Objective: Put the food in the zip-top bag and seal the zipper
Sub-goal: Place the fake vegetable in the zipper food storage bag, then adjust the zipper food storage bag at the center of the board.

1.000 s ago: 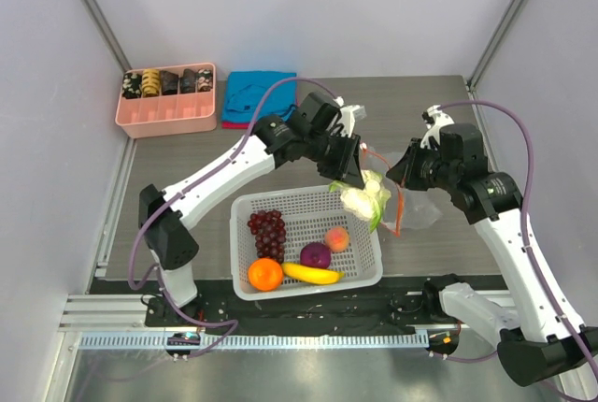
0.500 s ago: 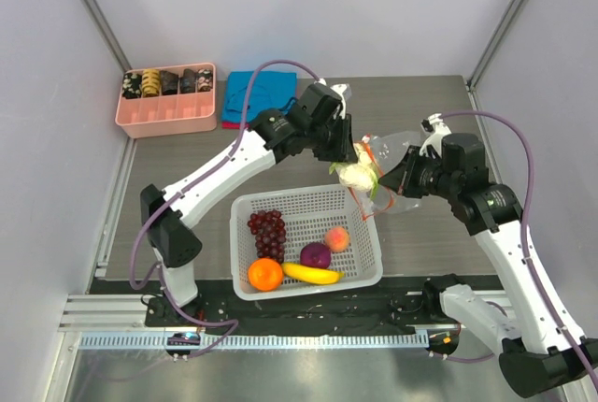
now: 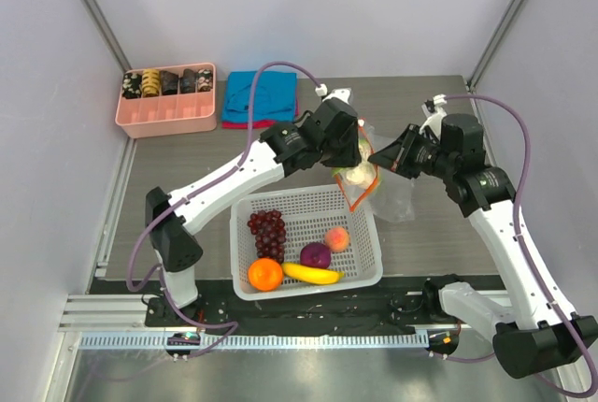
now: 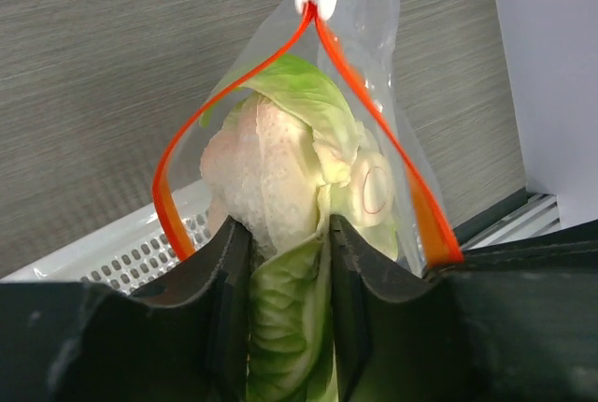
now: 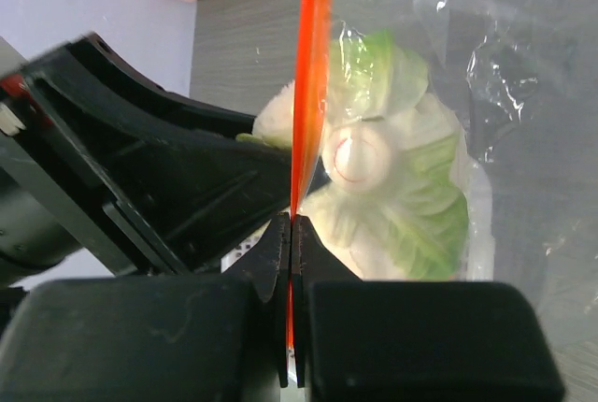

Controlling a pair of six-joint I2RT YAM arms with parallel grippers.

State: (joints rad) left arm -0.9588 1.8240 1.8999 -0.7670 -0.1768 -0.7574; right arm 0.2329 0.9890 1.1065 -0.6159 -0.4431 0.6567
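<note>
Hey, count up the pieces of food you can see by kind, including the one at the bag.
grape bunch: 1
cauliflower: 1
peach: 1
purple onion: 1
orange: 1
banana: 1
Total: 6

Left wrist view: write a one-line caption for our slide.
Left tool holds a white-green cauliflower inside the open mouth of a crinkly clear plastic bag, framed by its orange-red zipper strip.
</note>
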